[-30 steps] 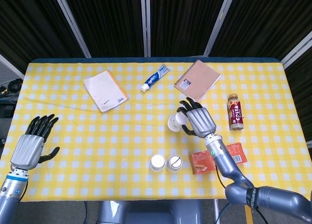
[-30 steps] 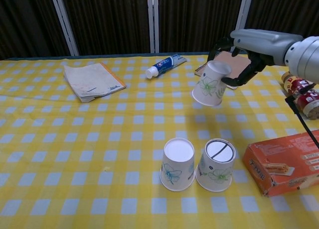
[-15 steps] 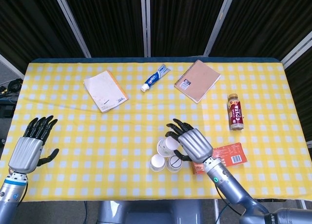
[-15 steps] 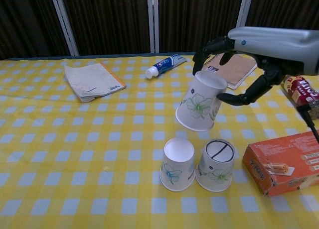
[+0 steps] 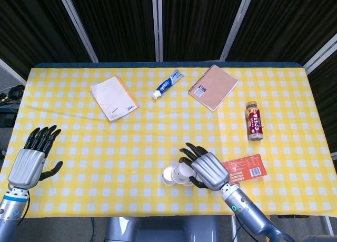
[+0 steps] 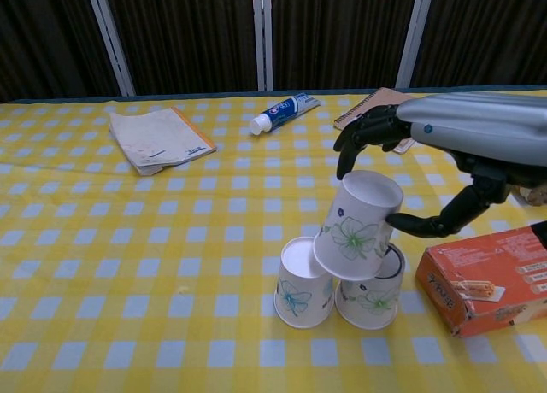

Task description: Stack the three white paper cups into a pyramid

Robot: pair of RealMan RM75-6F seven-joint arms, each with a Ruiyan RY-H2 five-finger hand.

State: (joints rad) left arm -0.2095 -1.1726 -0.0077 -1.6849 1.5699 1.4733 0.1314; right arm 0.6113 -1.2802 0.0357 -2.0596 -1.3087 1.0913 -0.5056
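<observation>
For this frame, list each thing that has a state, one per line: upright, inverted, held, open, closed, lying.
Top paper cup: inverted, tilted, held by right hand over the base cups.
Left base cup: inverted, on the table.
Right base cup: inverted, beside it.
Left hand: holds nothing, fingers apart.
Toothpaste tube: lying, capped.
Spiral notebook: closed.
Booklet: closed, flat.
Bottle: lying.
Orange box: lying flat.

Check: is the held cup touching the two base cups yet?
Cannot tell. In the chest view the held cup, tilted in the right robot hand, overlaps both base cups, with no gap or contact line plainly visible.
</observation>
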